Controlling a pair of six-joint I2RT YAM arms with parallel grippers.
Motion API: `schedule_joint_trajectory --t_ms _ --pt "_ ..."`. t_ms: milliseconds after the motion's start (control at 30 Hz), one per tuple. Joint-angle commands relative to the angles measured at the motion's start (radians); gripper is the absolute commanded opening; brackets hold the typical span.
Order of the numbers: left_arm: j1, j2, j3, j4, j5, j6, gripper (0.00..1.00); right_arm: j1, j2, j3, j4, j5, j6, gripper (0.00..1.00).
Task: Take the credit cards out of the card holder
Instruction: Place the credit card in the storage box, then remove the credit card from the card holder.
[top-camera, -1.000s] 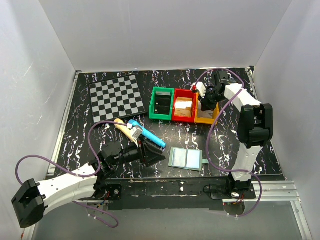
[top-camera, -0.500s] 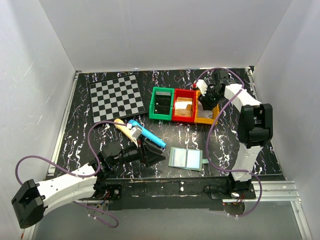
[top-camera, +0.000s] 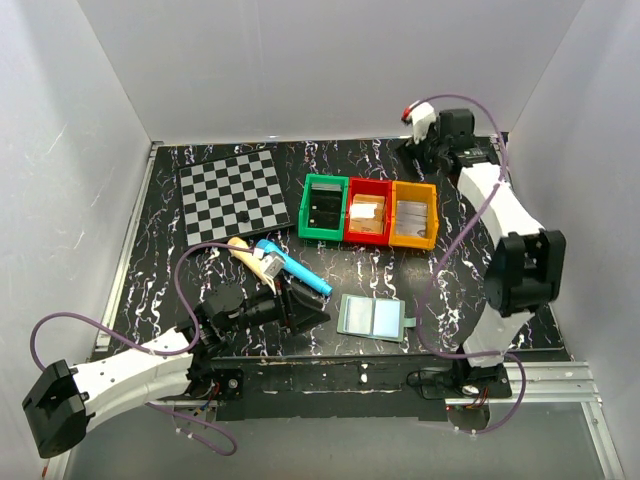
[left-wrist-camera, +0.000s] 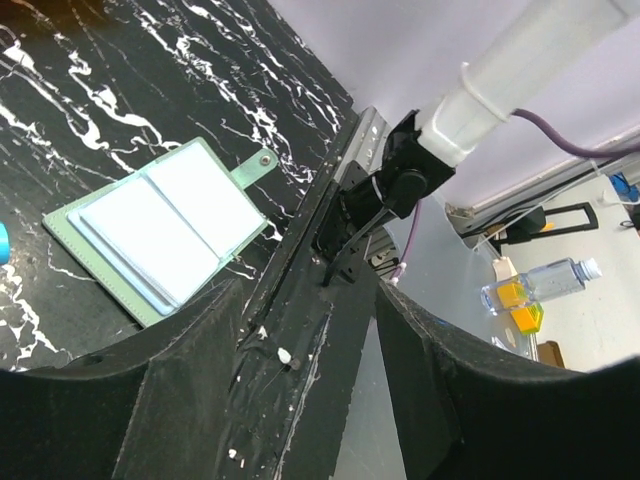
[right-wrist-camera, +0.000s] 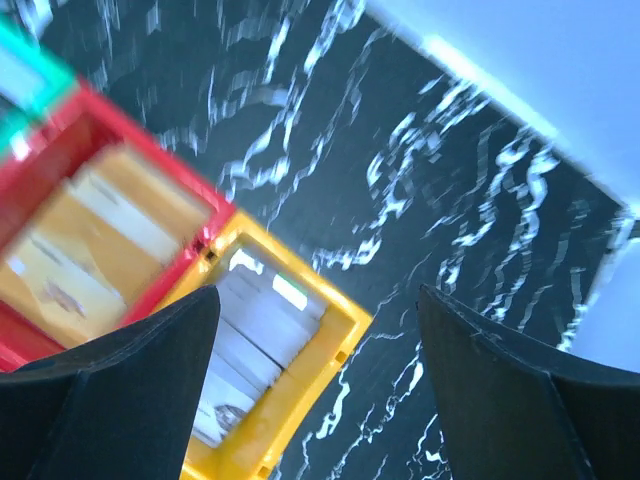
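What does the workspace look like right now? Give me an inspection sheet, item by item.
Surface: black marbled table.
Job's things: card holder lies open and flat near the front edge; whether cards are inside, cannot tell. Pale cards lie in the yellow bin.
Clutter: checkered board, green bin, red bin, blue marker.
Grippers: left gripper open, raised beside the holder; right gripper open, raised behind the bins.
Cables: purple cables loop off both arms.
Surroundings: white walls.
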Motion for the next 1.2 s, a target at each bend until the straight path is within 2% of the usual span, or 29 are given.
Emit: schedule_joint_trajectory --t_ms 0,67,133,233,300,333,400,433,533,600,667,733,800,967,1167 --pt "0.005 -0.023 0.013 -0.062 -0.059 -0.006 0.56 0.079 -0.234 -0.002 0.202 0.186 0.296 0.89" --pt "0.005 -0.040 0.016 -0.071 -0.095 -0.013 0.57 0.105 -0.327 -0.074 0.224 0.178 0.475 0.90" --pt "0.005 -0.052 0.015 -0.077 -0.130 -0.036 0.59 0.102 -0.422 -0.148 0.195 0.040 0.732 0.90" --pt "0.005 -0.040 0.024 -0.132 -0.211 -0.082 0.61 0.071 -0.520 -0.264 0.127 -0.182 0.965 0.91" --pt "0.005 -0.011 0.042 -0.189 -0.249 -0.092 0.61 0.067 -0.584 -0.440 0.307 -0.400 1.072 0.91" --pt "0.005 0.003 0.058 -0.215 -0.251 -0.086 0.61 0.076 -0.612 -0.499 0.310 -0.393 1.134 0.91" --pt "0.005 0.031 0.085 -0.252 -0.244 -0.079 0.61 0.114 -0.681 -0.551 0.191 -0.306 1.127 0.92" --pt "0.005 0.048 0.098 -0.263 -0.240 -0.087 0.61 0.152 -0.730 -0.574 0.119 -0.209 1.087 0.92" --pt "0.005 0.083 0.116 -0.255 -0.228 -0.107 0.61 0.313 -0.847 -0.604 -0.103 0.203 1.045 0.92" --pt "0.005 0.108 0.116 -0.232 -0.231 -0.127 0.60 0.439 -0.888 -0.599 -0.326 0.527 1.125 0.92" --pt "0.005 0.141 0.121 -0.220 -0.234 -0.147 0.60 0.502 -0.922 -0.626 -0.461 0.668 1.221 0.93" --pt "0.005 0.169 0.125 -0.212 -0.236 -0.162 0.59 0.518 -0.973 -0.686 -0.523 0.678 1.284 0.93" --pt "0.005 0.196 0.130 -0.201 -0.228 -0.187 0.59 0.518 -1.019 -0.751 -0.522 0.623 1.329 0.93" --pt "-0.007 0.282 0.159 -0.186 -0.182 -0.214 0.56 0.531 -1.007 -0.870 -0.571 0.512 1.424 0.92" --pt "-0.065 0.344 0.182 -0.149 -0.188 -0.214 0.55 0.547 -1.031 -0.982 -0.496 0.449 1.453 0.80"
